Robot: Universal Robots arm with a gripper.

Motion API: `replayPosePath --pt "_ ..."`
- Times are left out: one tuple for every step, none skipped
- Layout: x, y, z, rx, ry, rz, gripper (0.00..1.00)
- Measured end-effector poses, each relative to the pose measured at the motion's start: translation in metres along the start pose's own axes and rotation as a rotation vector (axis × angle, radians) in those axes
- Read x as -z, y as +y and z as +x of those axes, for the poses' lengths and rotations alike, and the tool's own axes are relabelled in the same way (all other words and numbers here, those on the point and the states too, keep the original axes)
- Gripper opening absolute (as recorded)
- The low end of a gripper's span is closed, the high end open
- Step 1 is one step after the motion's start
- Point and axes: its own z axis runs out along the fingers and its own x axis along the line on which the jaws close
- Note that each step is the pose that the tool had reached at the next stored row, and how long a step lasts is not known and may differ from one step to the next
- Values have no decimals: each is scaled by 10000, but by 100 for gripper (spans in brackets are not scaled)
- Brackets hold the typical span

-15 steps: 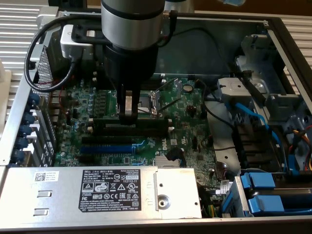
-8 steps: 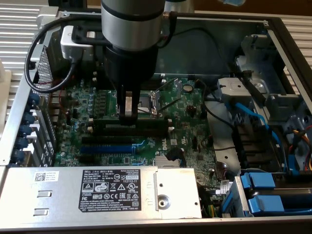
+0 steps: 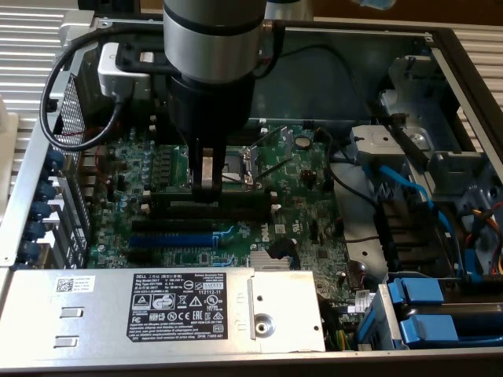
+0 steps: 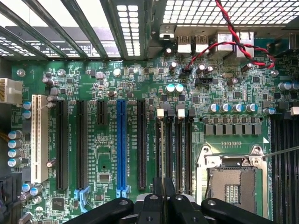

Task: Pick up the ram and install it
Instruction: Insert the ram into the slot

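The gripper [image 3: 206, 184] hangs low over the motherboard [image 3: 306, 196], its jaws pinched narrow on the ram [image 4: 162, 154], held edge-down right over the memory slots [image 4: 180, 149] beside the CPU socket [image 4: 232, 179], apparently lined up for seating.

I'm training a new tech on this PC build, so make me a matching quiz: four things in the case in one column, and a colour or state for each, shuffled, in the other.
1. ram
2. CPU socket
3. twisted wires
4. long middle expansion slot

A. blue
B. held in the gripper
C. red and black
D. framed in bright metal

Pairs: 1-B, 2-D, 3-C, 4-A
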Motion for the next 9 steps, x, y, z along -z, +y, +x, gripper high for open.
replayPosePath --pt "-1 0 0 0 0 0 12" --pt "-3 0 0 0 0 0 12" --pt "-4 0 0 0 0 0 12" --pt "-7 0 0 0 -1 0 12" --pt "-9 0 0 0 0 0 12" --pt "-10 0 0 0 1 -1 12" --pt "-10 0 0 0 0 0 12" --pt "-11 0 0 0 0 0 12" --pt "-11 0 0 0 0 0 12"
